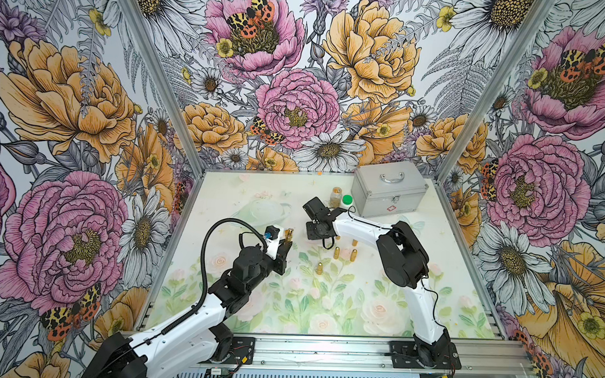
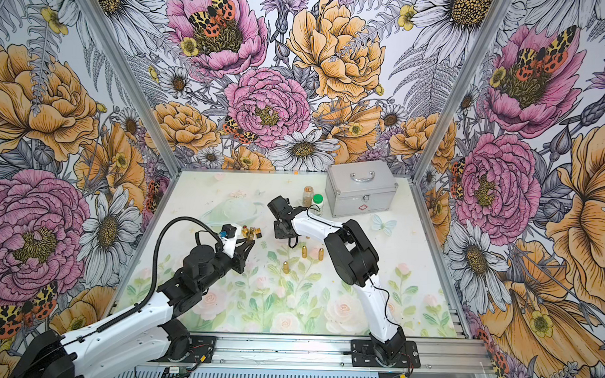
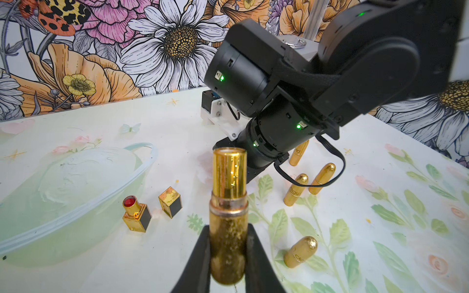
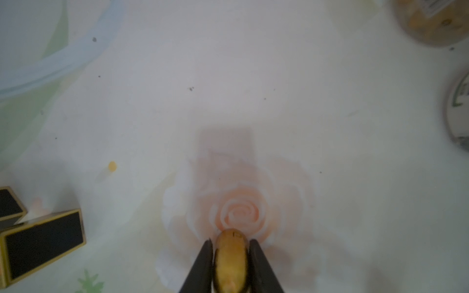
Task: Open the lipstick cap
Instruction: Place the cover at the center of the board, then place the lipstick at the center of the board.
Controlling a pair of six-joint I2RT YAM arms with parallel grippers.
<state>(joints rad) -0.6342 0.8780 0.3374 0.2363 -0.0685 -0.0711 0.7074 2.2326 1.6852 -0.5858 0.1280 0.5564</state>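
My left gripper (image 3: 228, 228) is shut on the glittery base of a gold lipstick (image 3: 228, 203), which stands upright with its shiny inner tube bare. Both top views show that lipstick (image 1: 288, 233) (image 2: 253, 231) raised above the mat left of centre. The rounded gold lipstick cap (image 4: 231, 256) sits between the fingers of my right gripper (image 4: 231, 242), close over a pink rose printed on the mat. Both black fingers are opening at its sides. From above, the right wrist (image 1: 318, 228) hides those fingers and the cap.
Several gold bullet-shaped lipsticks (image 1: 336, 252) stand or lie mid-mat. An uncapped square lipstick (image 3: 135, 215) and its square cap (image 3: 170, 201) stand by a clear dish (image 1: 262, 211). A silver case (image 1: 389, 193), a brown jar (image 1: 335, 197) and a green-lidded bottle (image 1: 346, 201) sit at the back right.
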